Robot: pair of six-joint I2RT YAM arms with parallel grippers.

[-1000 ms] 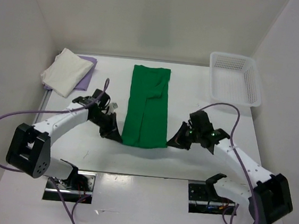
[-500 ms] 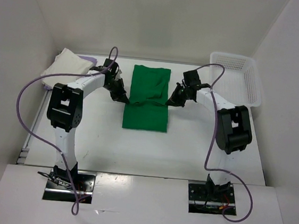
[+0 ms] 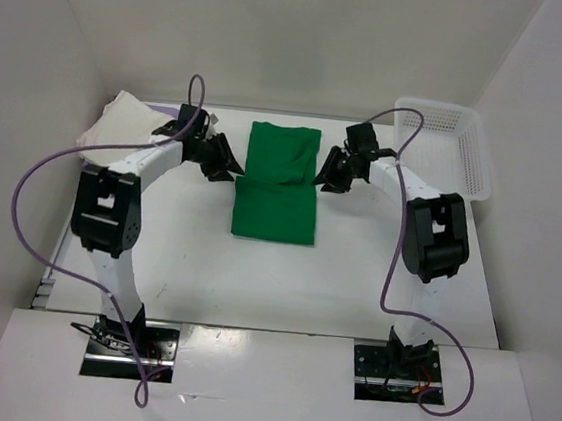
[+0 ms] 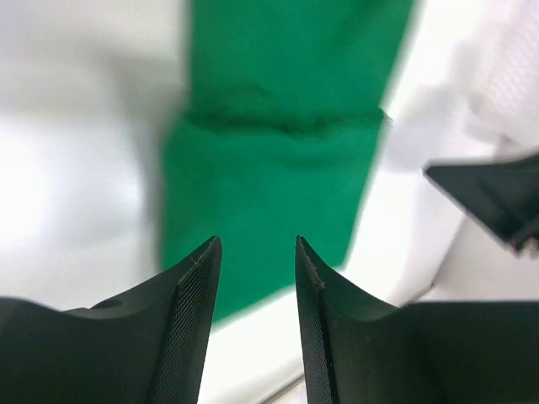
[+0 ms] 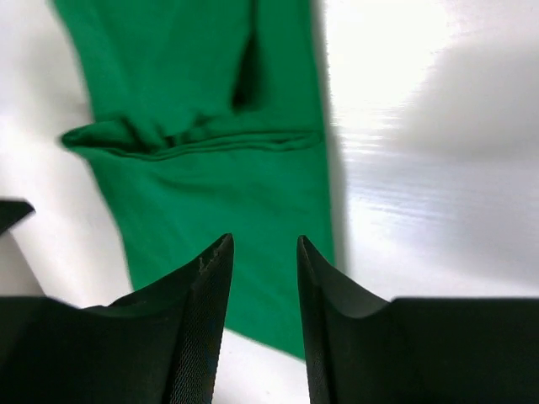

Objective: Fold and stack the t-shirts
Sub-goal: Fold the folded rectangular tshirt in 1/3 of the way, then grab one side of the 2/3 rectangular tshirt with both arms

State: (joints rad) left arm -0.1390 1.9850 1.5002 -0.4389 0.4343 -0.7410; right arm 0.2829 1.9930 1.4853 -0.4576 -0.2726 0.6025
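Folding bright green cloth t-shirt [image 3: 276, 198]: folded more than once, not yet stacked w/ cream white cloth t-shirt [image 3: 119, 128]. L gripper [image 4: 257, 251] & R gripper [image 5: 264, 246]: jaws apart, empty.

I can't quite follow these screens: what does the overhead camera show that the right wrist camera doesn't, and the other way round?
Only the overhead view shows the cream t-shirt at the far left and the white basket at the far right. Only the right wrist view shows the right claw up close: open, with nothing between its ribbed fingers. Both show the green t-shirt, with a folded edge running across it.
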